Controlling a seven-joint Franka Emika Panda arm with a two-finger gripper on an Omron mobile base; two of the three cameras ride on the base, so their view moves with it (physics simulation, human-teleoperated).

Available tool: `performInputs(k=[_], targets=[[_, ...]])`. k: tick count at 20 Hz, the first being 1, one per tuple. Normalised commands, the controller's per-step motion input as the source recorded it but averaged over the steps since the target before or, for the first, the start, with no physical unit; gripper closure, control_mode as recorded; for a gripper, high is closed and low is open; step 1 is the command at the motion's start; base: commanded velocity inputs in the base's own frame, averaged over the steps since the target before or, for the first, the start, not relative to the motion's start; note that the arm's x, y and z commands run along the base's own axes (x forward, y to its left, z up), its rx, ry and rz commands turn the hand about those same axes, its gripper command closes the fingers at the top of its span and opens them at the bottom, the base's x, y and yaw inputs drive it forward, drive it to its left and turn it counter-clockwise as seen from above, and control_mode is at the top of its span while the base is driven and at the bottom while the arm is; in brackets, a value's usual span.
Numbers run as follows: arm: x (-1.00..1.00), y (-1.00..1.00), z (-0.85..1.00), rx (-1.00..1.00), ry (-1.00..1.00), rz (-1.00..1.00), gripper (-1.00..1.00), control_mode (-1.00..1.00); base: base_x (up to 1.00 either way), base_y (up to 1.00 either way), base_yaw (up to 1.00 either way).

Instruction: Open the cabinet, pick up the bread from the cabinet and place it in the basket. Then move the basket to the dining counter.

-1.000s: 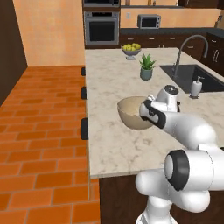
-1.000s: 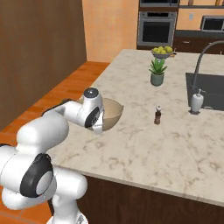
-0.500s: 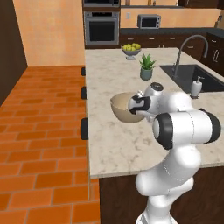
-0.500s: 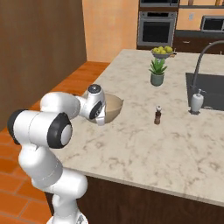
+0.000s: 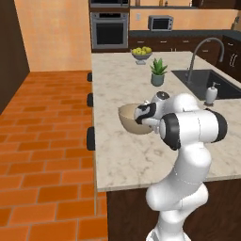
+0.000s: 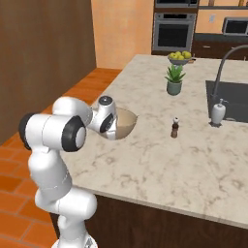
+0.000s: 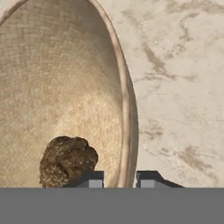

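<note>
One basket on the dining counter holds one bread; jaws straddle its rim, grip unclear.

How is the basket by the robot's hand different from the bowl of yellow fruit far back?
The basket is tan and woven; the fruit bowl looks grey. The basket holds one dark brown lump; the fruit bowl is heaped with yellow-green fruit. The basket sits near the counter's front edge, the fruit bowl at its far end. Both are round and rest on the pale counter.

potted plant, fruit bowl, soap dispenser, sink faucet, pepper shaker
</note>
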Motion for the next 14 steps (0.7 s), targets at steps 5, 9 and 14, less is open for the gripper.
performInputs(k=[5,9,14], targets=[[0.39,0.0,-0.77,0.0,0.0,0.0,1.0,-1.0,0.0,0.0,0.0],[0.02,0.0,-0.85,0.0,0.01,0.0,-1.0,-1.0,0.0,0.0,0.0],[0.0,0.0,-0.25,0.0,0.04,0.0,-1.0,-1.0,0.0,0.0,0.0]])
